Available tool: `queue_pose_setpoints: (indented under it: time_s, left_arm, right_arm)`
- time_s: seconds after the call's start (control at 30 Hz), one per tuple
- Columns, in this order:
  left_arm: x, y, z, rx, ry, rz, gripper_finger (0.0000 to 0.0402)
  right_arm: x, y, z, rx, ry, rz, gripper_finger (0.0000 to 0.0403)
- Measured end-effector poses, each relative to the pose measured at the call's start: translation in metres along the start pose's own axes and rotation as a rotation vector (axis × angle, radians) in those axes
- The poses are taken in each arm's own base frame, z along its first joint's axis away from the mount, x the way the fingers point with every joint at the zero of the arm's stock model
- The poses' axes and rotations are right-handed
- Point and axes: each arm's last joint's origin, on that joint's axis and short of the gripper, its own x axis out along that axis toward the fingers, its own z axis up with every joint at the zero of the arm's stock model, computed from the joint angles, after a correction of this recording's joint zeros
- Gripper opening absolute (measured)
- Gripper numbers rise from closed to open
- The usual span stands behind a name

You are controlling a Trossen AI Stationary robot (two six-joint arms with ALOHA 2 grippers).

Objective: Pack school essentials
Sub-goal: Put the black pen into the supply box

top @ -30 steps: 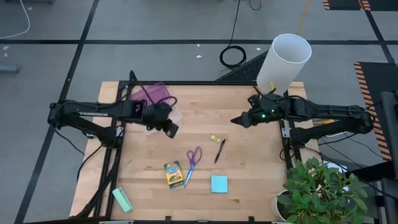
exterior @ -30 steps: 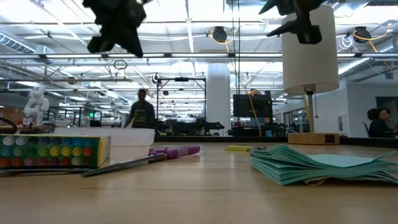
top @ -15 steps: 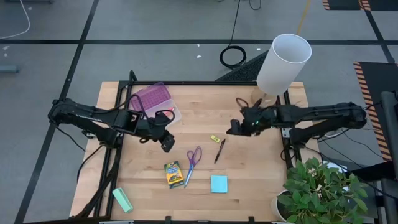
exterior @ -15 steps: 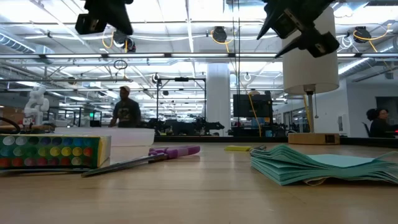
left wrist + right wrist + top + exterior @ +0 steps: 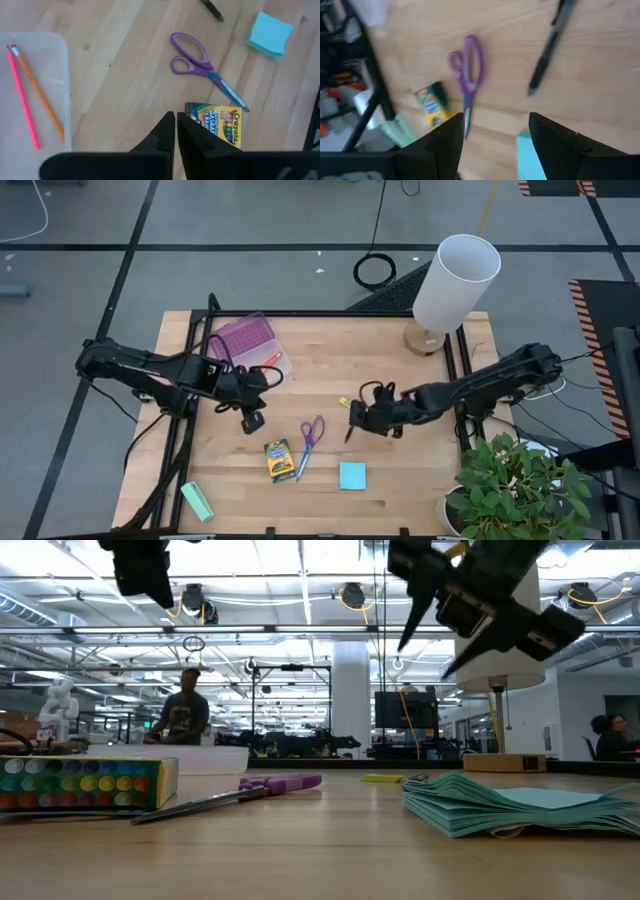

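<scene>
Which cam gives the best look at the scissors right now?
Left wrist view: the scissors lie whole and sharp, purple handles and blades clear, beside the crayon box. High view shows them whole but small. Right wrist view has them blurred. Low view sees them only edge-on.

Only one readable label from my station: the crayon box (image 5: 216, 126) in the left wrist view carries "Crayola" in green lettering on its yellow face, with a smaller word above it that looks like "WASHABLE", though I can't confirm it. In the high view the same box (image 5: 279, 459) shows print too small to read. Nothing else on the table bears legible text.
</scene>
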Motion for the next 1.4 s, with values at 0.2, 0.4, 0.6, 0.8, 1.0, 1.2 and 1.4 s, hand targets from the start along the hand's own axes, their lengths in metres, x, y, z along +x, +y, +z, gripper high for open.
queue_pose_setpoints:
  time_s: [0.2,0.4,0.6,0.8,1.0,1.2,1.4]
  left_arm:
    - [0.0,0.001,0.0,0.047,0.0,0.0,0.0005]
    - [0.0,0.002,0.001,0.055,-0.005,0.008,0.0023]
    - [0.0,0.002,0.001,0.065,-0.003,0.009,0.0026]
    - [0.0,0.002,0.001,0.071,-0.003,0.009,0.0026]
    - [0.0,0.002,0.001,0.089,-0.001,0.01,0.0026]
    - [0.0,0.002,0.001,0.098,-0.002,0.011,0.0026]
    - [0.0,0.003,0.001,0.091,-0.01,0.024,0.0026]
  right_arm:
    - [0.03,-0.006,0.008,-0.011,0.036,-0.118,0.0215]
    - [0.061,-0.009,0.023,-0.019,0.053,-0.187,0.0215]
    - [0.085,-0.013,0.033,-0.024,0.098,-0.227,0.0215]
    - [0.091,-0.017,0.036,-0.031,0.132,-0.264,0.0207]
    - [0.091,-0.019,0.043,-0.051,0.148,-0.313,0.016]
    - [0.087,-0.024,0.044,-0.089,0.19,-0.375,0.0115]
    - [0.076,-0.028,0.045,-0.099,0.202,-0.431,0.0103]
